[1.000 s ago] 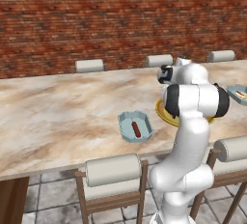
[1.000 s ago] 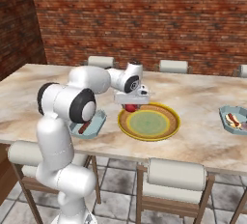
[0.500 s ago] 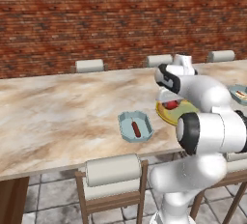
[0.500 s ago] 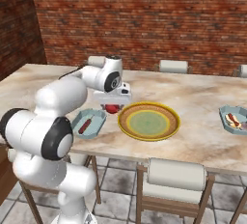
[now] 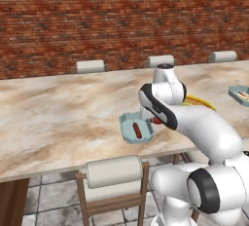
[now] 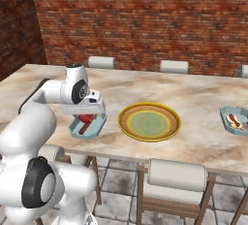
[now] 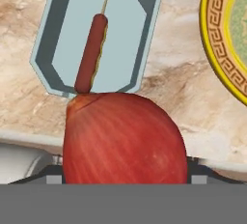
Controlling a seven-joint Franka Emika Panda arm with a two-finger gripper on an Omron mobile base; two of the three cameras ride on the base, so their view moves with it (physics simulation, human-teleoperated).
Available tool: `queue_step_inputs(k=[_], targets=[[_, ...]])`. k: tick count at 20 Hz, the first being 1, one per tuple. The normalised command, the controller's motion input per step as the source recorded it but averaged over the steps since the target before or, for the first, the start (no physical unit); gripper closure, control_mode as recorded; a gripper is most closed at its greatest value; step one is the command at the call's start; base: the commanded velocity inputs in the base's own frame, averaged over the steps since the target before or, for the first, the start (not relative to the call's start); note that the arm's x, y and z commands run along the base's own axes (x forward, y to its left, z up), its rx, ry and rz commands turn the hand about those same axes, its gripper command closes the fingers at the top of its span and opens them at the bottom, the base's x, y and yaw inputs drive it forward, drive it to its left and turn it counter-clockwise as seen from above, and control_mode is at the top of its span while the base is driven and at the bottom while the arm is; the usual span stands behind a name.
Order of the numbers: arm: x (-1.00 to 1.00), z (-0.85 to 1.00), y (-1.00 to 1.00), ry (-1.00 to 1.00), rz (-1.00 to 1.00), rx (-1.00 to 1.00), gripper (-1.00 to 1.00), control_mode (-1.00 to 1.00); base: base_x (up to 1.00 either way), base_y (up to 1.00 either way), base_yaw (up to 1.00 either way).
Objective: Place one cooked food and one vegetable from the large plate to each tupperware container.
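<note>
My gripper [image 6: 87, 116] is shut on a red onion [image 7: 123, 138], holding it just above the near tupperware container [image 7: 125, 30]. That light-blue tray holds a sausage on a skewer [image 7: 91, 51]. In the left base view the onion [image 5: 156, 120] hangs at the right edge of the tray [image 5: 127, 131], with the sausage [image 5: 137, 131] inside. The large plate [image 6: 127, 122] with its yellow rim lies to the right of the tray with nothing on it. The other tupperware container [image 6: 225, 117] sits at the table's far right with food in it.
Chairs [image 5: 113, 174] stand tucked along the near edge of the marble table [image 5: 58, 118], and more line the far side before a brick wall. My own arm [image 5: 194, 127] hides most of the plate in the left base view.
The arm has swung left from over the large plate to over the near tray, carrying the red onion with it. The jaws stayed as they were.
</note>
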Motion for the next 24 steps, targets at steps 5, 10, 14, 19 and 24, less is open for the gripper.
queue_step_inputs(k=[5,10,14,19,24], targets=[[0.1,0.0,0.25,0.06,-0.14,-0.07,1.0,-1.0,0.0,0.0,0.0],[0.31,-0.02,0.0,0.04,-0.23,0.0,1.0,-1.0,0.0,0.0,0.0],[0.36,-0.15,0.0,0.0,-0.18,0.0,1.0,-1.0,0.0,0.0,0.0],[0.31,-0.23,0.05,0.0,-0.06,0.04,1.0,-1.0,0.0,0.0,0.0],[0.39,-0.31,0.16,0.0,0.0,0.02,1.0,-1.0,0.0,0.0,0.0]])
